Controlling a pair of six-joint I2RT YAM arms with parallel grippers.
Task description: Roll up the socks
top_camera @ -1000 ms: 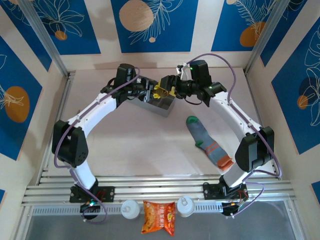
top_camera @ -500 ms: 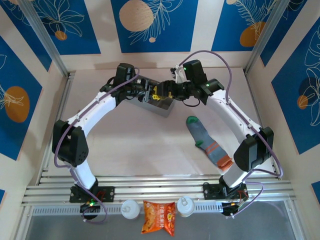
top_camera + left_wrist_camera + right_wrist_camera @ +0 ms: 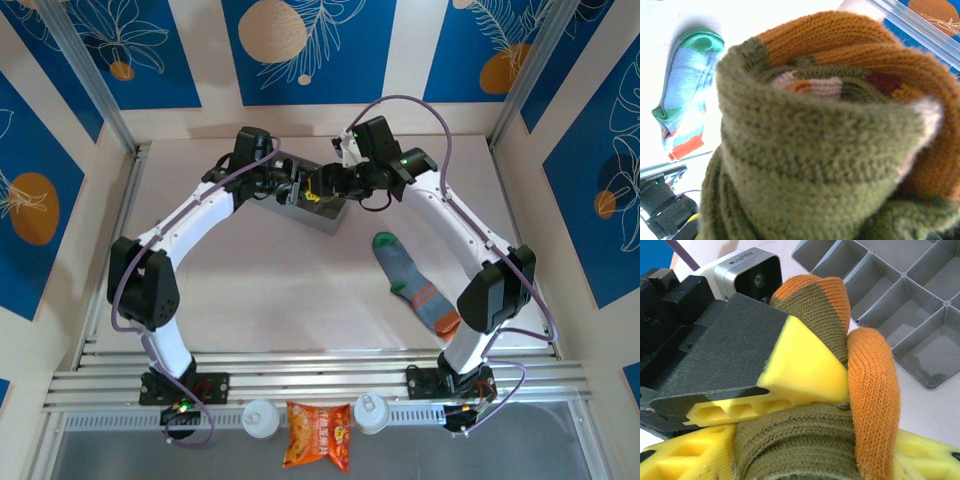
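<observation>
The olive-brown sock point(image 3: 805, 440), bundled with its orange toe point(image 3: 872, 390) wrapped over it, hangs between both grippers above the far middle of the table. My left gripper point(image 3: 300, 190) is shut on it; one of its yellow pads point(image 3: 805, 375) presses the sock's top. My right gripper point(image 3: 800, 455) has a yellow finger on each side of the roll and touches it. In the left wrist view the olive-brown sock point(image 3: 815, 140) hides the jaws. The grey-blue sock point(image 3: 415, 280) with green toe and orange cuff lies flat on the right, also seen as a grey-blue sock point(image 3: 685, 95) from the left wrist.
A grey compartment tray point(image 3: 328, 216) sits under the two grippers, its open cells point(image 3: 900, 290) at the right wrist view's upper right. An orange snack packet point(image 3: 318, 435) and two white caps point(image 3: 260, 417) lie on the near rail. Walls enclose the table.
My right gripper has stayed close to the left one, and its jaws have narrowed around the olive-brown sock. The left arm and the grey-blue sock stayed put.
</observation>
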